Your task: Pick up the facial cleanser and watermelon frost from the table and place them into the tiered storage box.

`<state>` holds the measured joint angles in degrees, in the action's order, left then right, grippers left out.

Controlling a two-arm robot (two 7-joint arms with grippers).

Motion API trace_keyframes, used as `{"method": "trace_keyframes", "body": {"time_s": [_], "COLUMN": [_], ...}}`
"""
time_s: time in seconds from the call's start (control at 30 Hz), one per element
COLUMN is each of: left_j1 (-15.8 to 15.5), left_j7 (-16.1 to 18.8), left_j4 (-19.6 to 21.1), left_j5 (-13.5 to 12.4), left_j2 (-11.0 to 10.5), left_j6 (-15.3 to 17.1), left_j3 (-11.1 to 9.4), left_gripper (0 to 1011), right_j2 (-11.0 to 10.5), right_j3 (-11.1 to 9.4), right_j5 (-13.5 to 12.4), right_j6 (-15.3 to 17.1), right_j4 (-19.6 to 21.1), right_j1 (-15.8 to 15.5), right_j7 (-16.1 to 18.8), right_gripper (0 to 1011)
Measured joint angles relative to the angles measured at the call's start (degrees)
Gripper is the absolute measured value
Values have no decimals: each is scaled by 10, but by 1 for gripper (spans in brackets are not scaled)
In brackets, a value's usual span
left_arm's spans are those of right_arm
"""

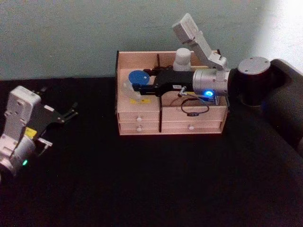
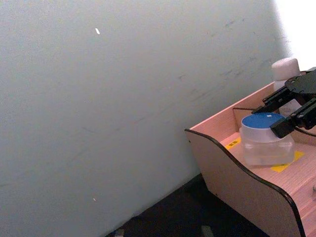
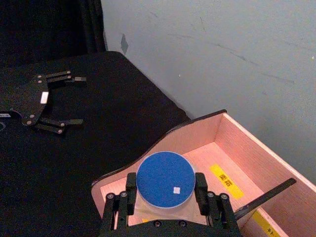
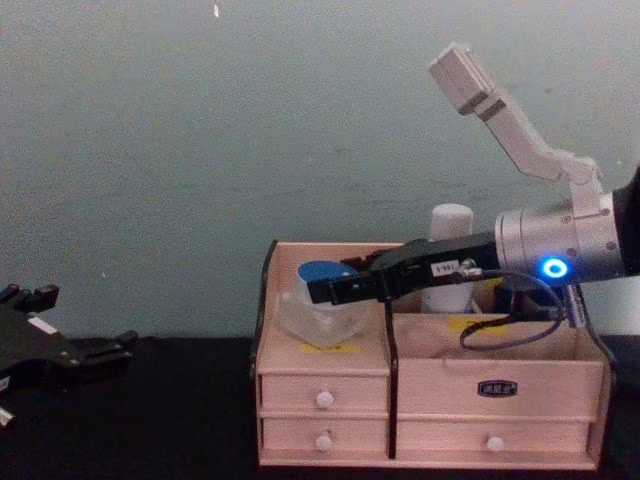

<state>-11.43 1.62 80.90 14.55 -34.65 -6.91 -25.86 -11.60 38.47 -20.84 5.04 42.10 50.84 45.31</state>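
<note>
Placement of the jar (image 2: 264,140) looks to be the step in hand. Right gripper (image 3: 166,178) reaches across the box (image 4: 430,375) from the robot's right, its fingers closed in against opposite sides of the blue-lidded clear jar, apparently holding it. The jar sits low in the box's left compartment, its base seemingly on the floor there over a yellow label, just inside the curved side wall. A white bottle (image 1: 182,59) already stands upright in the compartment behind the arm, so this seems to be the second of the two items; which is the cleanser and which the frost I cannot tell. Left gripper (image 3: 79,100) is parked well apart over the black table (image 1: 142,179) on the robot's left, fingers spread wide and empty. Next the right fingers would need to part enough to free the lid, then lift or draw back clear of the divider and the bottle without nudging either, since the arm passes close beside the bottle.
</note>
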Motion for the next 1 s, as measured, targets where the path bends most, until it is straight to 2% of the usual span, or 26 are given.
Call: {"method": "trace_keyframes", "body": {"time_s": [0.23,0.6,0.87,1.0], "left_j1": [0,0,0,0], "left_j7": [0,0,0,0], "left_j4": [0,0,0,0], "left_j5": [0,0,0,0], "left_j2": [0,0,0,0], "left_j6": [0,0,0,0], "left_j3": [0,0,0,0], "left_gripper": [1002,1001,1001,1001], "right_j2": [0,-1,-2,-15], "right_j3": [0,1,0,-12], "right_j5": [-1,-1,-1,-2], "right_j6": [0,1,1,-3], "right_j4": [1,2,6,48], "right_j1": [0,-1,-2,-21], "right_j7": [0,0,-1,-17], "right_gripper": [729,1002,1000,1000]}}
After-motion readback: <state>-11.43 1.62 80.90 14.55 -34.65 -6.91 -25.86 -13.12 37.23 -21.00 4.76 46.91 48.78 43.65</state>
